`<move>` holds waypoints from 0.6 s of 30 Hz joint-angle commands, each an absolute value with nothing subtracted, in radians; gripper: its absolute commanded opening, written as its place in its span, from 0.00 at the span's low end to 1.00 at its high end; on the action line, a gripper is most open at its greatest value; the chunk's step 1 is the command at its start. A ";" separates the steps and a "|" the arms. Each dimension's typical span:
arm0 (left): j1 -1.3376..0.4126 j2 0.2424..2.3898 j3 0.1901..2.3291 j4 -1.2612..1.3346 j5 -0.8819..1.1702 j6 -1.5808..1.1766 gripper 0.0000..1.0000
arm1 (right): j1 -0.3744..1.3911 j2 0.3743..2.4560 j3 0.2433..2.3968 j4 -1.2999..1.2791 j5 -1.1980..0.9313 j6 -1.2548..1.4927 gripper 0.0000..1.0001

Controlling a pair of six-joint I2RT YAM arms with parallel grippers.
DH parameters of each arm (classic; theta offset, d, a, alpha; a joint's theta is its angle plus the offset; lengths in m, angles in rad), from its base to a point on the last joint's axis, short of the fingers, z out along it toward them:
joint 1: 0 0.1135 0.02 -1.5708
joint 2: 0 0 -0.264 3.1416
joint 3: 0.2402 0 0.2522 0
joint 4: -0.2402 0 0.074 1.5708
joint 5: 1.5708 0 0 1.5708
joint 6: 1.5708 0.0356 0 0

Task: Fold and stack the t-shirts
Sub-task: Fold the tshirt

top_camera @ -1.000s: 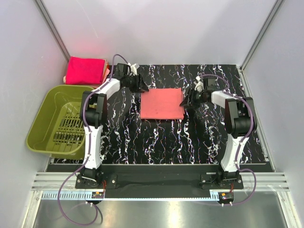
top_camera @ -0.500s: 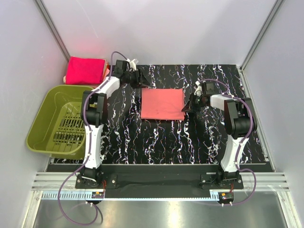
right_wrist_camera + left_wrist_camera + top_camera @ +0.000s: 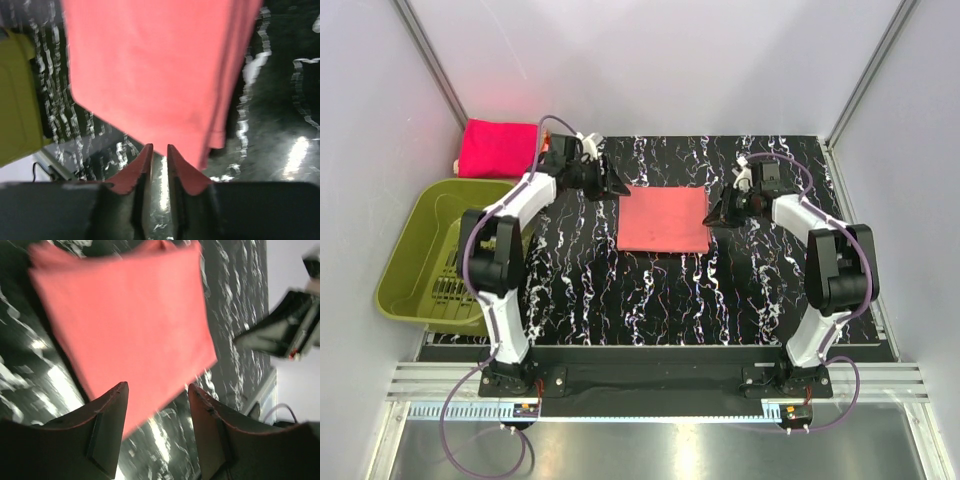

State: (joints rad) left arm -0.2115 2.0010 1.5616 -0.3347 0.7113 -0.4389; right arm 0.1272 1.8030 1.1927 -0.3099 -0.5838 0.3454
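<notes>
A salmon t-shirt (image 3: 662, 220) lies folded into a flat rectangle in the middle of the black marbled table (image 3: 650, 290). A stack of folded magenta t-shirts (image 3: 500, 148) sits at the back left, off the mat. My left gripper (image 3: 617, 188) hovers at the salmon shirt's back left corner, open and empty. In the left wrist view its fingers (image 3: 107, 420) frame a corner of the shirt, with bare table to its right. My right gripper (image 3: 711, 217) is at the shirt's right edge, jaws parted by a narrow gap. Only table shows between them (image 3: 159, 148), just short of the shirt (image 3: 150, 70).
An olive-green plastic basket (image 3: 415, 255) stands at the left, beside the table. Grey walls close in the back and both sides. The right arm's gripper (image 3: 282, 325) shows across the shirt in the left wrist view.
The left arm's elbow has swung out to the left, its gripper staying by the shirt's corner. The right gripper narrowed its jaws beside the shirt's right edge. The shirt has not moved.
</notes>
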 commanded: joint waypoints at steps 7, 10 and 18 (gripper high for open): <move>-0.344 1.862 1.305 -0.244 0.618 -0.426 0.54 | 0.176 1.837 1.126 -0.245 -0.657 0.382 0.09; -0.344 1.917 1.276 -0.230 0.578 -0.434 0.52 | 0.175 1.899 1.101 -0.236 -0.606 0.342 0.10; -0.322 1.894 1.414 -0.320 0.563 -0.384 0.53 | 0.150 1.812 1.103 -0.276 -0.577 0.313 0.24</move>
